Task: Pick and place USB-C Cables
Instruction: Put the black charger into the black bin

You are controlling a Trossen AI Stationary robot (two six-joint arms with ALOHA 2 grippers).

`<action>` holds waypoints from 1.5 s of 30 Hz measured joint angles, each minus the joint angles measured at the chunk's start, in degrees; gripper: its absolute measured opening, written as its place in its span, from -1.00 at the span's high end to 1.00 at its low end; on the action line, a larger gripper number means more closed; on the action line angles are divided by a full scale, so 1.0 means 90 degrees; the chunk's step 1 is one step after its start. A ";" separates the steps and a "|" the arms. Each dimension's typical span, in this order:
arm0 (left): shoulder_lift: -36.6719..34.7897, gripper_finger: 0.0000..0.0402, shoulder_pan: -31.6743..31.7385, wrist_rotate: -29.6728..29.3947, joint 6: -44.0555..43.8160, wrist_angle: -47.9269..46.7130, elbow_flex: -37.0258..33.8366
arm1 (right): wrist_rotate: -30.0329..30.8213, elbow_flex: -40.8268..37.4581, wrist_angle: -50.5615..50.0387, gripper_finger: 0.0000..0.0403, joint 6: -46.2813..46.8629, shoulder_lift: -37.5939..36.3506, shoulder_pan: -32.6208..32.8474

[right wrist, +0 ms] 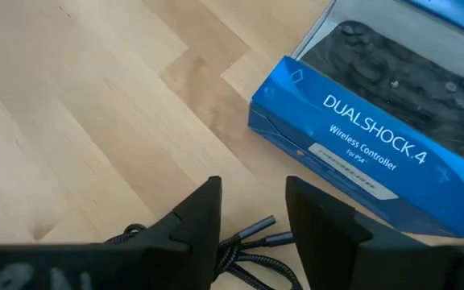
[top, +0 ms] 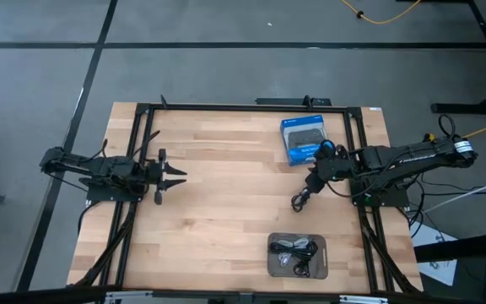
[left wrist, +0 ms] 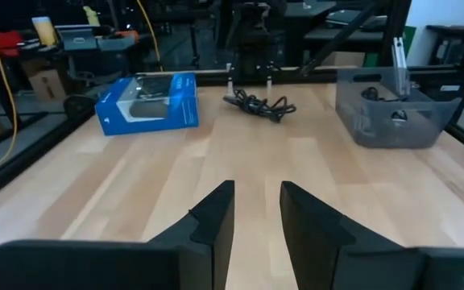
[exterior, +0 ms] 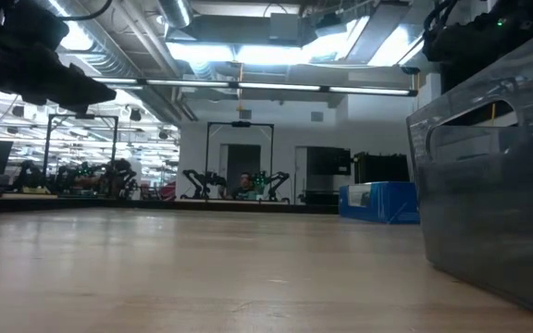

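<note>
A black bundled USB-C cable [top: 300, 200] lies on the wood right of the table's middle; it also shows in the left wrist view [left wrist: 260, 105]. My right gripper [top: 315, 182] hovers over its far-right end, open, one finger on each side of the cable's plug end [right wrist: 254, 234]. I see no touch. More cables, black and light ones, lie in a grey tray [top: 297, 255] near the near edge. My left gripper [top: 172, 177] is open at the table's left, waiting [left wrist: 256, 211].
A blue DualShock 4 controller box [top: 304, 139] lies flat just beyond my right gripper, close to its fingers [right wrist: 361, 145]. The grey tray's wall [exterior: 489, 185] stands tall in the low view. Bare wood spans the table's middle. A black frame rail [top: 243, 107] rims the table.
</note>
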 joint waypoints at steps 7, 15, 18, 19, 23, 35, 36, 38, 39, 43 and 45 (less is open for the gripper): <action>0.0000 0.52 0.0000 0.0161 -0.0156 -0.0013 0.0000 | -0.0563 0.0000 -0.0003 0.28 -0.0183 0.0000 0.0000; 0.0000 0.52 0.0000 0.0146 -0.0340 -0.0014 0.0000 | -0.1503 -0.0010 0.0001 0.28 -0.0836 0.0107 0.0000; 0.0002 0.52 0.0000 0.0144 -0.0408 -0.0015 0.0000 | -0.1849 -0.0200 0.0047 0.28 -0.1188 0.0307 0.0000; 0.0002 0.52 0.0000 0.0144 -0.0440 -0.0015 0.0000 | -0.1938 -0.0300 0.0135 0.28 -0.1236 0.0383 0.0001; 0.0002 0.52 0.0000 0.0142 -0.0476 -0.0015 0.0000 | -0.2016 -0.0717 0.0676 0.28 -0.1338 0.0702 0.0001; 0.0002 0.52 0.0000 0.0139 -0.0477 -0.0015 0.0000 | -0.2456 -0.1083 0.1106 0.28 -0.1534 0.1533 0.0000; 0.0002 0.52 0.0000 0.0139 -0.0477 -0.0015 0.0000 | -0.2458 -0.1083 0.1108 0.28 -0.1517 0.1606 0.0000; 0.0002 0.52 0.0000 0.0139 -0.0486 -0.0015 0.0000 | -0.2427 -0.1083 0.1153 0.28 -0.1351 0.1766 0.0000; 0.0002 0.52 0.0000 0.0139 -0.0498 -0.0015 0.0000 | -0.2411 -0.1083 0.1172 0.28 -0.1247 0.1848 -0.0002; 0.0002 0.52 0.0000 0.0139 -0.0502 -0.0015 0.0000 | -0.2202 -0.1088 0.1225 0.28 -0.0534 0.2188 -0.0002; 0.0004 0.52 0.0000 0.0139 -0.0501 -0.0018 0.0000 | -0.2187 -0.1088 0.1248 0.28 -0.0179 0.2323 -0.0002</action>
